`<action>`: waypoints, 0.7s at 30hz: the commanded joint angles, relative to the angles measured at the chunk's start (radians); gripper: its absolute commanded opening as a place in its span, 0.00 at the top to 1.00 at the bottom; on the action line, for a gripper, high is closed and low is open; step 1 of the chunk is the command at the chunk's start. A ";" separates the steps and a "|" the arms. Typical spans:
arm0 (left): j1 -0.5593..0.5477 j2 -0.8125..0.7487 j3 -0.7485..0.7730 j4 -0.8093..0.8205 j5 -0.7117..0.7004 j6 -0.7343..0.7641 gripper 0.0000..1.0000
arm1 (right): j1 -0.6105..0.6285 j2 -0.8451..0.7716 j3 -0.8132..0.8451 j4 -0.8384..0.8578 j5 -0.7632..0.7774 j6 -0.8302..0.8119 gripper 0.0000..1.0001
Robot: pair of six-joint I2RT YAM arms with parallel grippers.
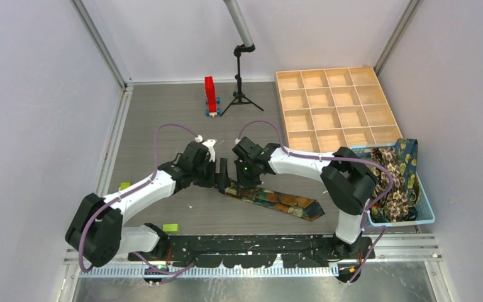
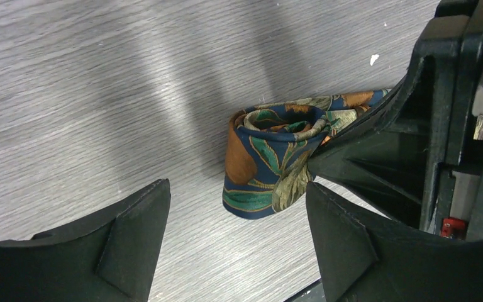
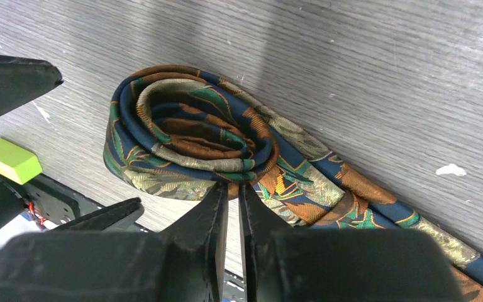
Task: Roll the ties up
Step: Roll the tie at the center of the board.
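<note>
Black and spread wide, the left pincer point(image 2: 238, 192) grips nothing, out from the wooden tray's point(image 1: 336, 107) near left corner. Just right of it a navy tie point(image 3: 188, 132), patterned orange and teal, lies on the grey tabletop point(image 1: 163, 113), its end coiled into an upright roll. The right pincer point(image 3: 233, 189), almost pressed together, pinches that roll's outer layer. More ties point(image 1: 396, 179) fill a blue basket point(image 1: 424, 217) beside the tray's near right corner.
</note>
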 commanded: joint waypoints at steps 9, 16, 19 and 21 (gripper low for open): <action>0.006 0.145 0.005 0.183 0.152 -0.001 0.32 | -0.016 -0.022 -0.047 0.042 0.033 -0.015 0.84; 0.005 0.201 -0.002 0.255 0.200 -0.006 0.45 | -0.024 -0.021 -0.044 0.042 0.024 -0.017 0.84; 0.006 0.227 0.003 0.269 0.206 -0.009 0.56 | -0.026 -0.024 -0.041 0.042 0.022 -0.016 0.84; 0.005 0.240 0.010 0.265 0.204 -0.009 0.63 | -0.028 -0.028 -0.040 0.041 0.018 -0.017 0.84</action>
